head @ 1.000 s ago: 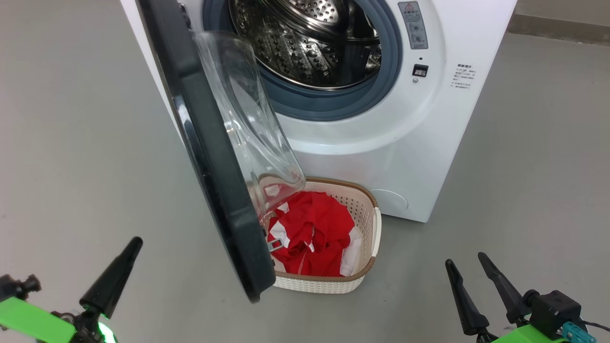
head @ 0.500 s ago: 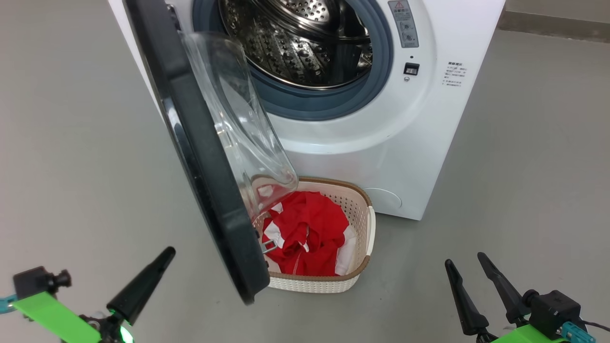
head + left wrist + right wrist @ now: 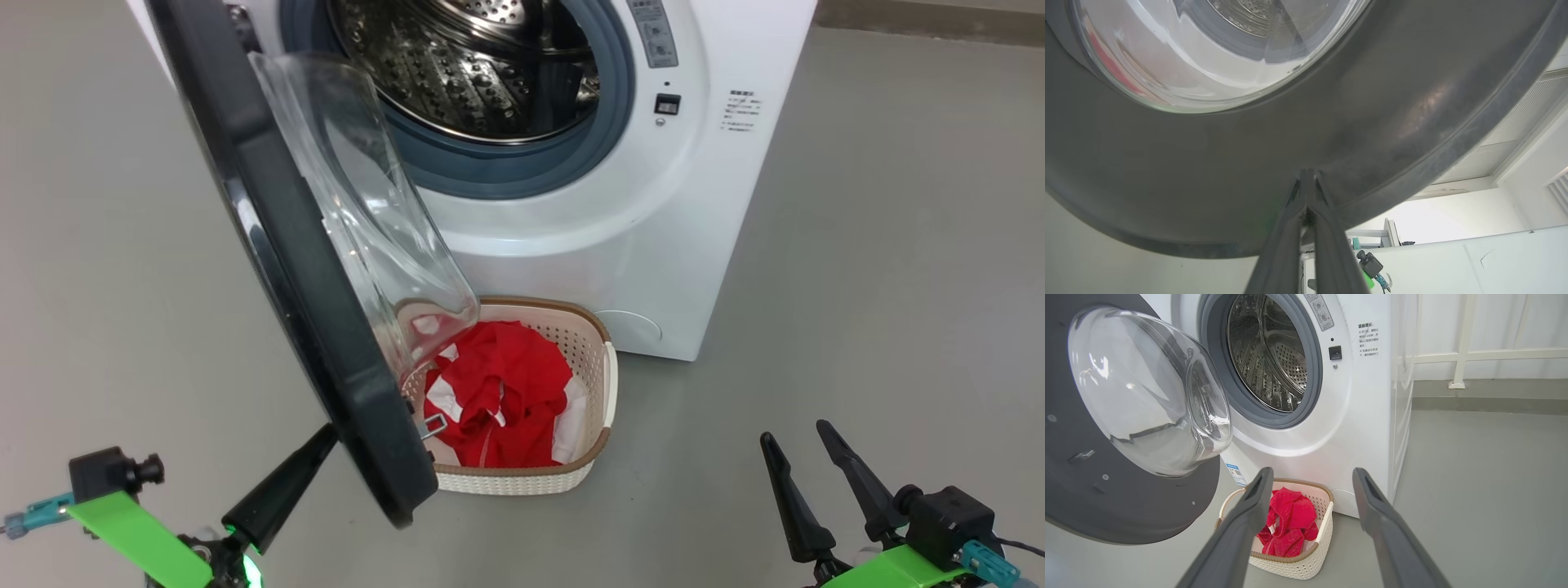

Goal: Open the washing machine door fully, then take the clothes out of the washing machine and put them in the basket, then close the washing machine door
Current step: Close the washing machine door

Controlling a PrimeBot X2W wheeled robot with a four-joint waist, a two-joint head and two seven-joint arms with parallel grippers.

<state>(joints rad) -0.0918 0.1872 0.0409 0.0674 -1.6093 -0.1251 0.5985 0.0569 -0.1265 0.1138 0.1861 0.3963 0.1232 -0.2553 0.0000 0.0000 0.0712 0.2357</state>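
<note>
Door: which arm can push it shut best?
Left, probably. The left gripper, shut, is right at the door, on its outer face; the right gripper hangs open, apart from it.

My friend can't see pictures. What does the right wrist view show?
A white washing machine stands with its round door swung open, showing the steel drum. Before it, a cream basket holds red clothes, seen between the fingers of the open right claw.

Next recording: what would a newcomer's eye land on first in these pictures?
The big black-rimmed washing machine door stands swung open at the head view's left, glass bowl bulging. Bright red clothes lie heaped in the basket on the floor before the washing machine, whose steel drum looks empty. The shut left claw points its tip at the door's outer face.
</note>
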